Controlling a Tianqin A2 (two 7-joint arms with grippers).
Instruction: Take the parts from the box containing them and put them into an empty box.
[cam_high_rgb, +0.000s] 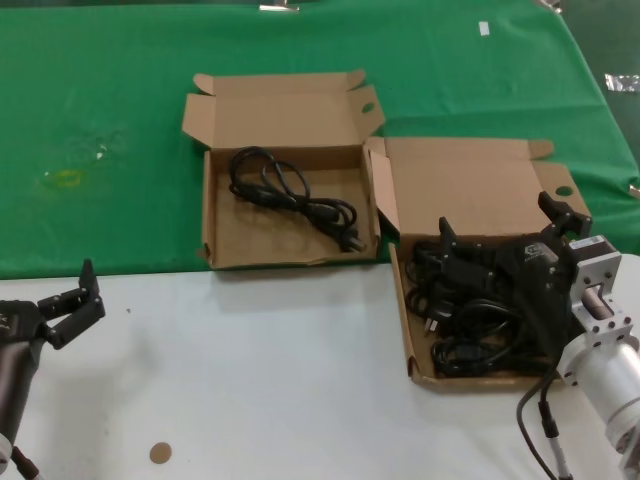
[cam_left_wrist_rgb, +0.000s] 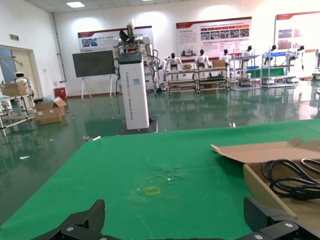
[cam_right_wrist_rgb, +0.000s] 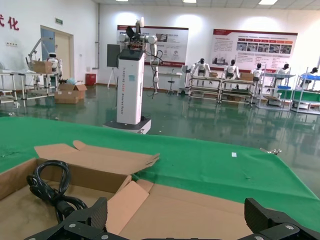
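The box containing the parts (cam_high_rgb: 412, 330) lies open at the right, with several black power cords (cam_high_rgb: 470, 320) piled in it. My right gripper (cam_high_rgb: 497, 215) hangs open just above that pile and holds nothing. In the right wrist view its open gripper (cam_right_wrist_rgb: 177, 215) faces this box's raised lid (cam_right_wrist_rgb: 210, 210). The other box (cam_high_rgb: 225, 245) lies open to the left and holds one coiled cord (cam_high_rgb: 290, 195), which also shows in the right wrist view (cam_right_wrist_rgb: 50, 187) and the left wrist view (cam_left_wrist_rgb: 290, 180). My left gripper (cam_high_rgb: 68, 292) is open and empty at the near left, over the white table.
The right box straddles the border between the green cloth (cam_high_rgb: 100, 120) and the white table (cam_high_rgb: 250, 370). Both boxes' lids (cam_high_rgb: 285, 115) stand open toward the far side. A small brown disc (cam_high_rgb: 160, 453) lies on the table near the front edge.
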